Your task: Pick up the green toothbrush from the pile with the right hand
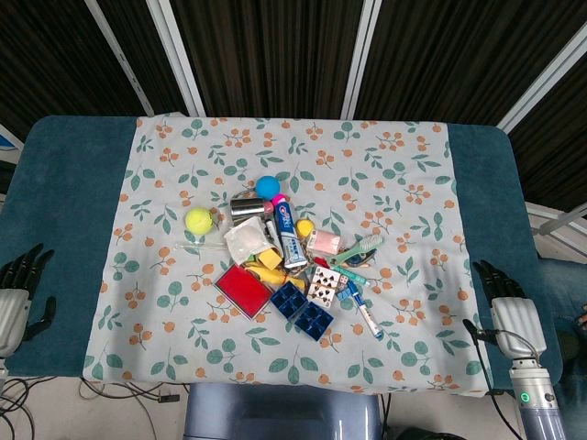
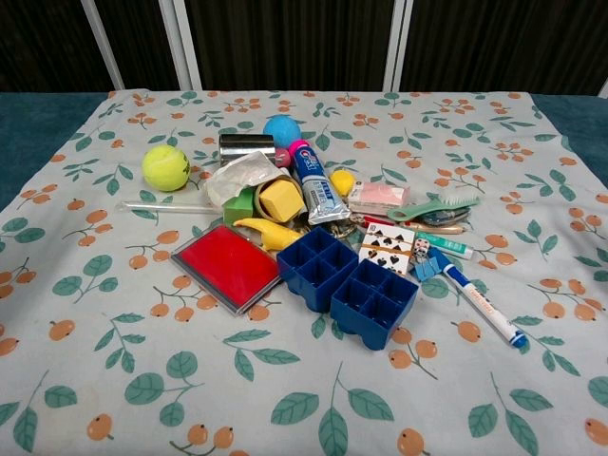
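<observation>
the green toothbrush (image 1: 359, 247) is found at the right edge of the pile, bristle head up and to the right, resting on other small items just beside the pink box (image 1: 323, 242) and above the playing cards (image 1: 322, 284); being topmost there, it is judged reachable from the right. the right hand (image 1: 507, 307) is parked at the counter's (image 1: 73, 183) right edge, well apart from the pile, fingers extended and holding nothing. the left hand (image 1: 18, 293) is kept at the left edge, likewise empty, its fingers loosely apart. no reach is judged to have begun.
</observation>
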Motion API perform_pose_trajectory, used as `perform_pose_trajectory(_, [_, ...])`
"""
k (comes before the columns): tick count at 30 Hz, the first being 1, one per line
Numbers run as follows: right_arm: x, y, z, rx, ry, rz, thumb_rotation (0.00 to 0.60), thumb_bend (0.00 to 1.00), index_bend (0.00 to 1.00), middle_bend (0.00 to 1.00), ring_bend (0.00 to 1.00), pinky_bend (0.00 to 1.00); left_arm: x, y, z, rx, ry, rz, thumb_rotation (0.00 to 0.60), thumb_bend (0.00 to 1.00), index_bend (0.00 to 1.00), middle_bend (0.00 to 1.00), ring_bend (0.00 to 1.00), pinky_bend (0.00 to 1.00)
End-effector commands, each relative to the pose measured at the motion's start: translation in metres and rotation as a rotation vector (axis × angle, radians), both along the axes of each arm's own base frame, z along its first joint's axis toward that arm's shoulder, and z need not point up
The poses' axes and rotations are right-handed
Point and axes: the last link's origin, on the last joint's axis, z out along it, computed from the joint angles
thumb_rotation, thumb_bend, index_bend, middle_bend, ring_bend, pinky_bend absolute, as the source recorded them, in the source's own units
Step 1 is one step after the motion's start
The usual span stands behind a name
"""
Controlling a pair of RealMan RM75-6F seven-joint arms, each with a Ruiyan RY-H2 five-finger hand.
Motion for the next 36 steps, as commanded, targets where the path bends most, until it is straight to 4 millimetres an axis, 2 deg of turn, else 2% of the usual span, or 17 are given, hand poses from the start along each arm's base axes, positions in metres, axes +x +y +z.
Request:
perform_pose_trajectory(1, [0.0, 0.0, 0.0, -0.002, 0.0, -0.006, 0.6, 0.24, 0.04, 0.09, 0.14, 0.22, 0.0, 0.0, 0.0, -0.001, -0.001, 0.0, 0.6, 0.52, 0.0, 0.0, 0.05, 0.12])
perform_pose_trajectory(21, [-0.004, -0.003, 0.0, 0.009, -0.03, -0.023, 0.6, 0.24, 0.04, 0.09, 0.14, 0.22, 0.001, -0.001, 0.001, 0.009, 0.005, -0.011, 0.6, 0.52, 0.0, 0.0, 0.05, 0.12])
perform_pose_trajectory(27, [-0.001, -0.005, -0.009, 0.047, -0.038, -0.024, 0.6, 0.24, 0.04, 0.09, 0.14, 0.22, 0.0, 0.0, -0.001, 0.026, 0.021, -0.027, 0.6, 0.52, 0.0, 0.0, 0.05, 0.12])
perform_pose_trajectory(36, [0.009, -0.05, -0.002, 0.126, -0.08, -0.021, 0.6, 0.24, 0.04, 0.09, 0.14, 0.22, -0.001, 0.0, -0.006, 0.013, 0.052, -0.024, 0.6, 0.52, 0.0, 0.0, 0.05, 0.12])
